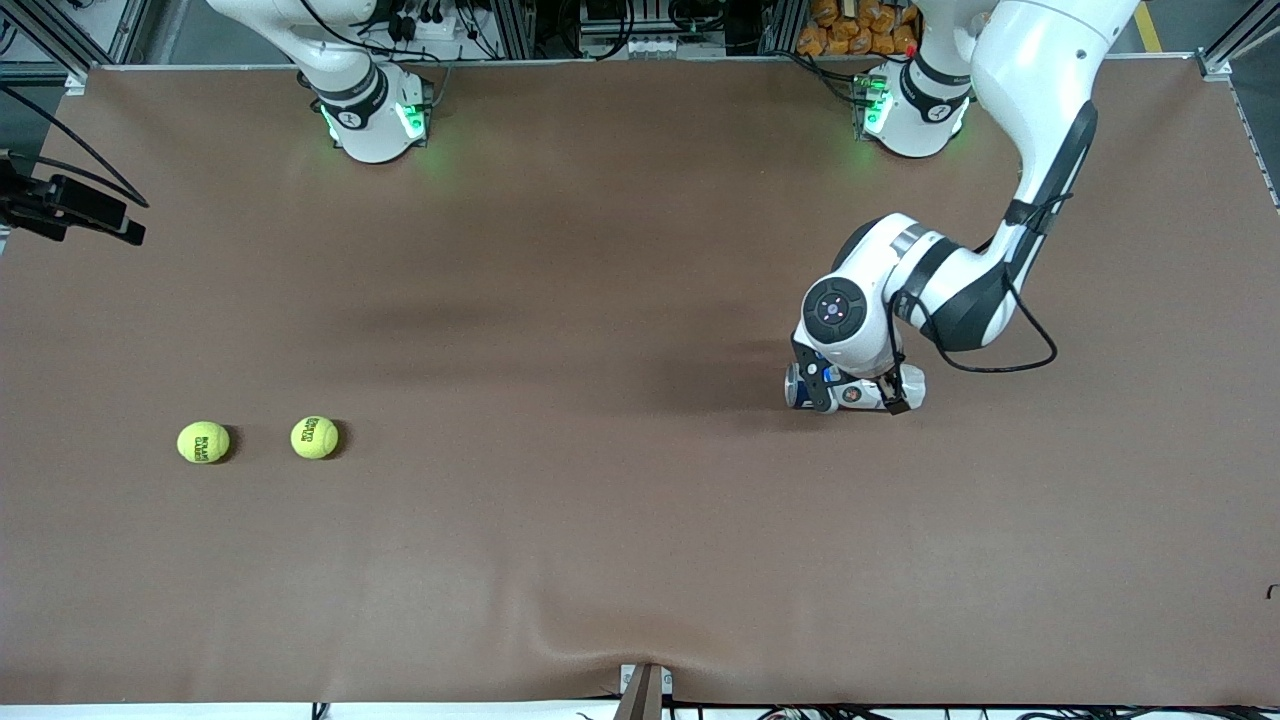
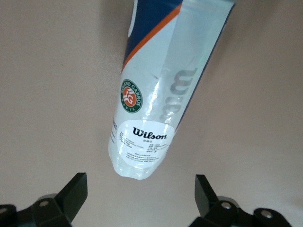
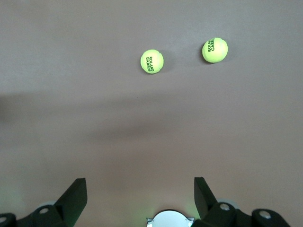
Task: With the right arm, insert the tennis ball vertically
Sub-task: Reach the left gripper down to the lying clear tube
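Front view: I see two yellow-green felt tennis balls (image 1: 203, 442) (image 1: 314, 437) side by side toward the right arm's end; a clear plastic ball tube (image 1: 855, 387) lies flat under the left gripper (image 1: 858, 392).
Left wrist view: left gripper (image 2: 141, 196) wide, empty, straddling the tube's end (image 2: 151, 113).
Right wrist view: right gripper (image 3: 140, 198) wide, empty, high over bare table; balls (image 3: 152, 61) (image 3: 215, 50) well ahead.
Judgement: right arm nearer the balls.
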{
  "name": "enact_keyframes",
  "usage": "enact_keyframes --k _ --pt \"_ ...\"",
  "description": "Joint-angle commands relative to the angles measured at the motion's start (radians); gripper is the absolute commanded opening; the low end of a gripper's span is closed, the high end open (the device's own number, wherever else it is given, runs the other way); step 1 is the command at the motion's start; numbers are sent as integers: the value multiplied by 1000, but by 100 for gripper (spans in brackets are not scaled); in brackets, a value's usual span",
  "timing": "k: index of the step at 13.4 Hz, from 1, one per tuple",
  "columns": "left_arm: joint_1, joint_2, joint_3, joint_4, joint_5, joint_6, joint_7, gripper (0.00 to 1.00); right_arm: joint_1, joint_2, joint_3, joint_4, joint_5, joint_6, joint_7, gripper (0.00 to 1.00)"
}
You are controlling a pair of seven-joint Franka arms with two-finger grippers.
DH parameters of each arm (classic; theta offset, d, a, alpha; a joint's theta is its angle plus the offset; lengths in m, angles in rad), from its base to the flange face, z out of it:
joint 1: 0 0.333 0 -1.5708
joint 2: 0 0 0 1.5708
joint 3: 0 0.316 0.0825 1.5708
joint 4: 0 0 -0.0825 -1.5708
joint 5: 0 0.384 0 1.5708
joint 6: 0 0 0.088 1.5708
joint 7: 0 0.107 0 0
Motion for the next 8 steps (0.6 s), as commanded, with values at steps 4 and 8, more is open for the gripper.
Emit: enact_keyframes --k 4,8 --pt "-25 47 2 20 98 -20 74 100 -19 -9 12 4 10 -10 -12 100" --pt "-48 73 7 19 147 -23 73 100 -19 -9 12 4 10 -10 -12 100"
